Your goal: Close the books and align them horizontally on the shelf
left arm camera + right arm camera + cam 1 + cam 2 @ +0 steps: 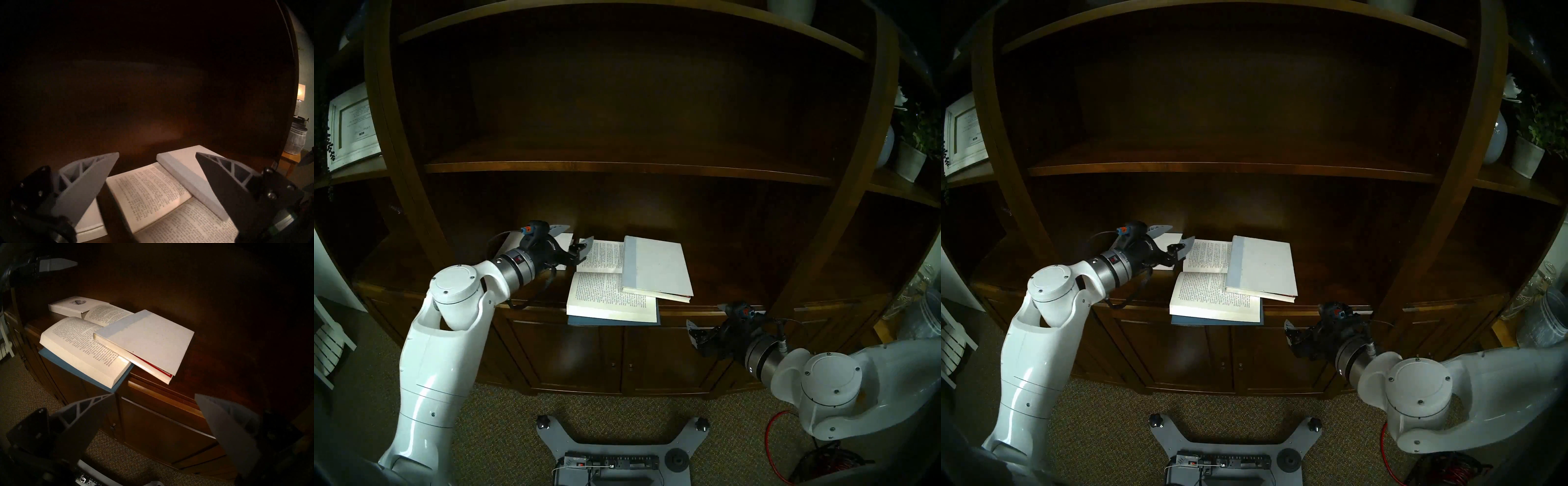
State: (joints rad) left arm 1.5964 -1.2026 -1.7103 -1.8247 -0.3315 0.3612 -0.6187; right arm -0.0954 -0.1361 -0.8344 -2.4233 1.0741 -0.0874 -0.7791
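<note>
**Three books on the shelf: two shut, one open**

Three books lie on the dark wooden shelf, above the panelled cabinet doors. The blue-covered book lies open, text pages up, its spine fold running left to right; its near cover edge overhangs the front lip of the shelf. The white hardback, with a pale blue spine strip, is shut and rests partly on the right half of the open pages and partly on the shelf, skewed relative to the front edge. A third white book lies flat at the far left, a small gap away from the open book's far page.

The left gripper hangs over the shelf just left of the open book's far page. Its fingers are spread wide and hold nothing.

The right gripper is in front of the shelf edge, right of the books, higher than the shelf top. Its fingers are likewise spread apart and empty.
</note>
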